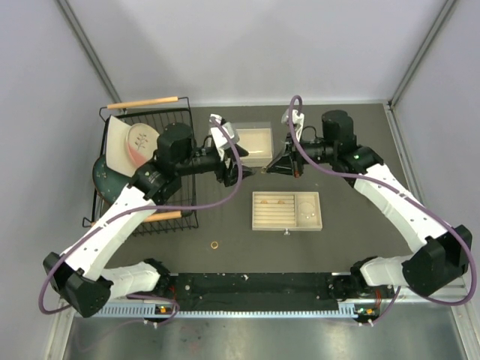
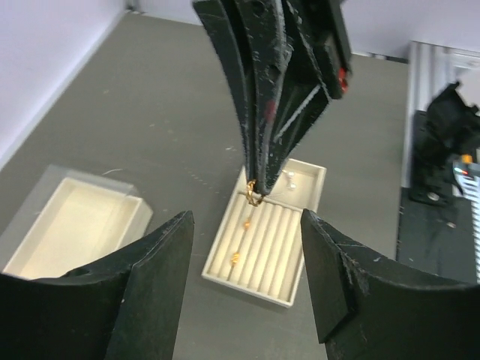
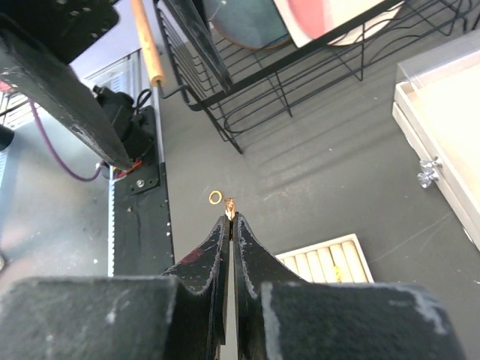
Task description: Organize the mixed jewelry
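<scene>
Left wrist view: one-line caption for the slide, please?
Open left fingers frame the right fingers, shut on a gold ring, with the slotted tray behind.

Tray (image 1: pixel 286 223) mid-table, rings (image 1: pixel 274 200) in slots; box (image 1: pixel 253 142) behind; rack (image 1: pixel 180 196) far left; loose ring (image 1: pixel 214 244) front-left.

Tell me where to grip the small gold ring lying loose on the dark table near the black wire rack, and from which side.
Pinch the small gold ring across its thin band, one finger inside the hole and one outside, coming straight down from above. It seems to lie flat on the dark table, so a sideways approach offers no edge.
</scene>
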